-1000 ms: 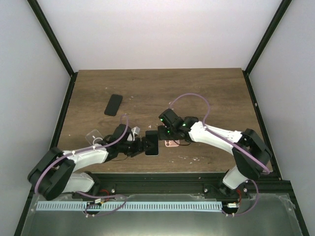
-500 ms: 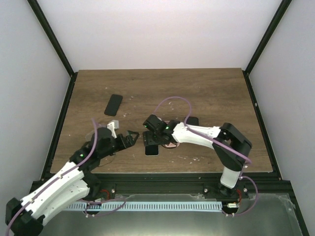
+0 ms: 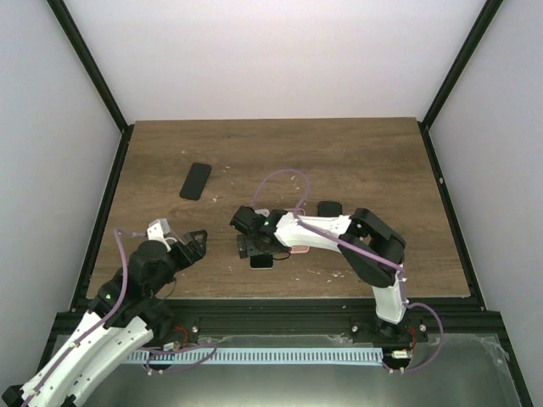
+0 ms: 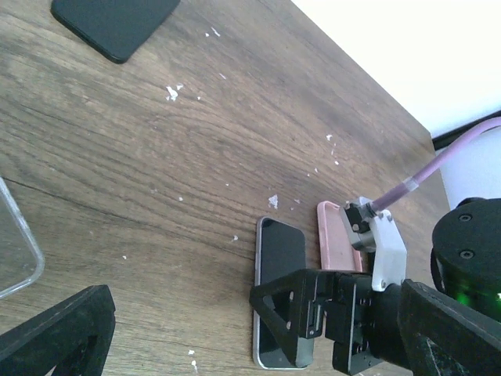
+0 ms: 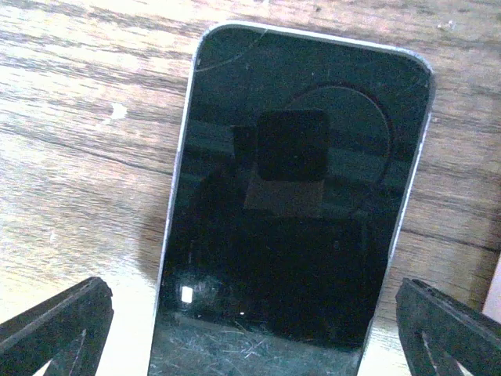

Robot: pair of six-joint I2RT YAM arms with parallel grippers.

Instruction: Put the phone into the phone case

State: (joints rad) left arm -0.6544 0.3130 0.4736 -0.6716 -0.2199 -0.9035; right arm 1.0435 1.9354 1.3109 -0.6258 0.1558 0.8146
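Note:
The phone (image 3: 262, 259), black screen up with a silver edge, lies flat on the wooden table (image 3: 382, 161). It fills the right wrist view (image 5: 290, 211) and shows in the left wrist view (image 4: 279, 266). The pink phone case (image 3: 298, 248) lies just right of it, open side up (image 4: 337, 235). My right gripper (image 3: 254, 245) hangs open directly over the phone, and its fingertips (image 5: 55, 325) stand wider than the phone's width, apart from its edges. My left gripper (image 3: 193, 244) is open and empty, well to the left of the phone.
A black phone or case (image 3: 196, 181) lies at the back left (image 4: 113, 23). A clear case corner (image 4: 16, 251) lies near my left gripper. A small black object (image 3: 329, 208) sits behind the right arm. White crumbs dot the wood.
My left arm has drawn back from the phone to the near left. My right gripper has moved left, from over the pink case to over the phone.

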